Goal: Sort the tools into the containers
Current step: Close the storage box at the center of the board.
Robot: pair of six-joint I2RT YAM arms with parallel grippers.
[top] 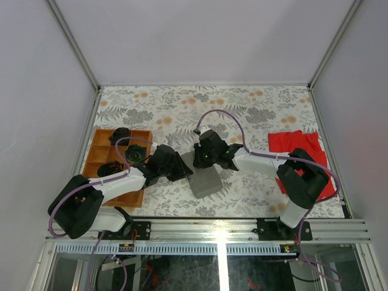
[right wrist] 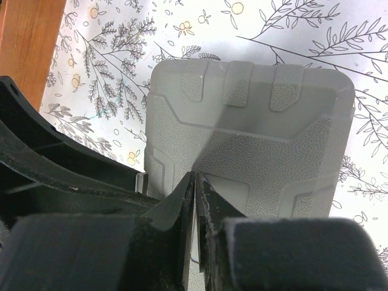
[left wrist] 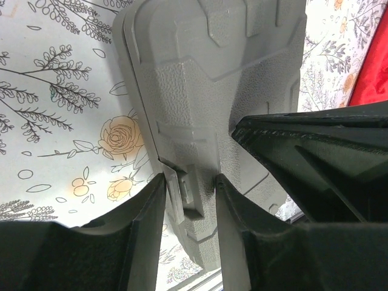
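From the top camera I see the grey case [top: 206, 182] lying closed and flat on the floral surface [top: 254, 109], about midway between the two arms. Both arms reach in to it.

My left claw [left wrist: 188, 197] is at the case's left edge. Through its wrist camera, the fingers [left wrist: 145, 224] stand partly spread on either side of a small latch [left wrist: 183, 191] on the case's rim. The left finger sits right against the latch and the other is just beside it. I cannot tell whether they are actually squeezing it.

My right claw [right wrist: 195, 188] is over the far end of the case. Its two fingers are pressed together with only a sliver between them and nothing caught there. The tips are down at the textured lid, close to its edge, though I cannot tell whether they touch it. The left arm's black housing fills the left side of that view.

The wooden tray [top: 99, 154] sits at the left of the surface, partly under the left arm and apart from the case. A few dark things [top: 134, 151] lie in its compartments, too small for me to tell what they are.

A red cloth [top: 297, 148] lies at the right of the surface, under the right arm and well apart from the case.
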